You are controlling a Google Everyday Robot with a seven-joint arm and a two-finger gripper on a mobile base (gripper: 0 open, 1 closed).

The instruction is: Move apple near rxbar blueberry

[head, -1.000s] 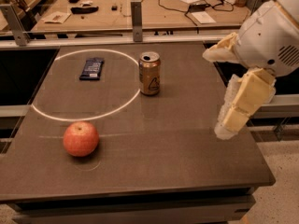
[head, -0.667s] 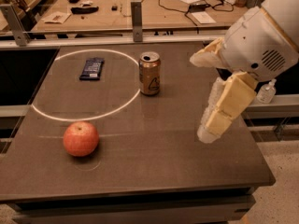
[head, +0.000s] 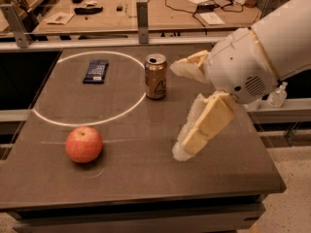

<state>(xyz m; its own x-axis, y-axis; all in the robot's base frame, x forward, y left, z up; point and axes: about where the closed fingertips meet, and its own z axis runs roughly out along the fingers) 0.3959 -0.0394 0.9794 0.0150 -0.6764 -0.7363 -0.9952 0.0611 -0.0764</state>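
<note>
The red-orange apple point(head: 84, 144) sits on the dark table point(head: 146, 178) near its front left, just outside a white ring. The rxbar blueberry point(head: 95, 71), a flat navy-blue bar, lies inside the ring at the back left. My gripper point(head: 176, 110) hangs over the right middle of the table, well to the right of the apple. Its two cream fingers point(head: 206, 125) are spread wide apart and hold nothing.
A gold drink can point(head: 156, 76) stands upright at the ring's right edge, between the bar and my gripper. A white ring point(head: 124, 113) is marked on the tabletop. A small bottle point(head: 277, 96) stands on a ledge at right. Workbenches with cables stand behind.
My gripper and arm have moved left and toward the table's front, closer to the apple. The apple, bar and can have not moved.
</note>
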